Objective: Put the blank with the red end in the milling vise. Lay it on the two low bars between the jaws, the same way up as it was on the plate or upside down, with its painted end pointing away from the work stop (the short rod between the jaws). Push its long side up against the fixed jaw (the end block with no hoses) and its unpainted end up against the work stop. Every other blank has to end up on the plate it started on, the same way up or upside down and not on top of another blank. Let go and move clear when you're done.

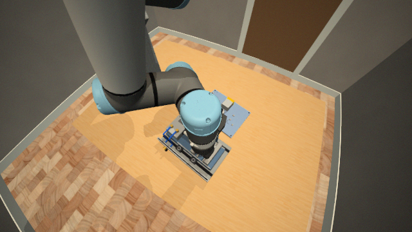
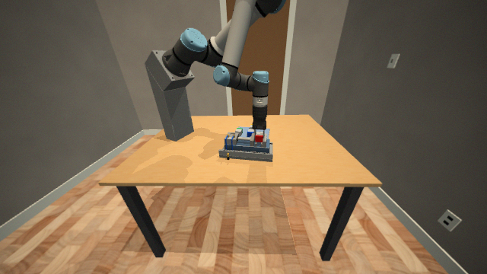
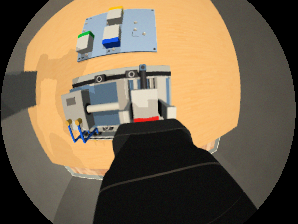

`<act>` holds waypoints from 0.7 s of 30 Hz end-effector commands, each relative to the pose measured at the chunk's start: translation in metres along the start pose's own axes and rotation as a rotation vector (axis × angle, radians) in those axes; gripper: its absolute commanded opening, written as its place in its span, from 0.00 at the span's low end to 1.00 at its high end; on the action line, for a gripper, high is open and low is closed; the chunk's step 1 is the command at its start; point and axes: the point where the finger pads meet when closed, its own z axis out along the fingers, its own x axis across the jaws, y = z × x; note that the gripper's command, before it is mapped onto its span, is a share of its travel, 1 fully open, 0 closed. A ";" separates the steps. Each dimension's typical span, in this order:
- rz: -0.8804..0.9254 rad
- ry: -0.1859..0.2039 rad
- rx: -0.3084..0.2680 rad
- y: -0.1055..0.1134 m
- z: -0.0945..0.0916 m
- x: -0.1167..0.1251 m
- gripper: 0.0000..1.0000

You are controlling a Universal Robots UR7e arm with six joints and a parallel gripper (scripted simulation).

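Note:
My gripper (image 2: 259, 132) points straight down over the milling vise (image 2: 247, 148) and is shut on the blank with the red end (image 3: 147, 106). In the wrist view the blank lies between the jaws, and its red end (image 3: 147, 119) points toward me, away from the thin work stop rod (image 3: 141, 74). The jaw with blue hoses (image 3: 79, 111) is at the left; the blank is on the right side, near the other jaw (image 3: 166, 99). I cannot tell whether it touches the bars, that jaw or the stop. In the top view the wrist (image 1: 201, 113) hides the blank.
The blue-grey plate (image 3: 121, 30) lies just behind the vise and holds blanks with green (image 3: 84, 40), blue (image 3: 109, 38) and yellow (image 3: 115, 16) ends, apart from each other. The plate also shows in the top view (image 1: 234, 118). The robot's base pedestal (image 2: 169, 97) stands at the table's back left.

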 end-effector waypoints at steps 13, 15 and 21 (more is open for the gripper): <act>0.000 0.001 0.000 0.000 0.000 0.000 1.00; 0.000 0.001 0.000 0.000 0.000 0.000 1.00; 0.000 0.001 0.000 0.000 0.000 0.000 1.00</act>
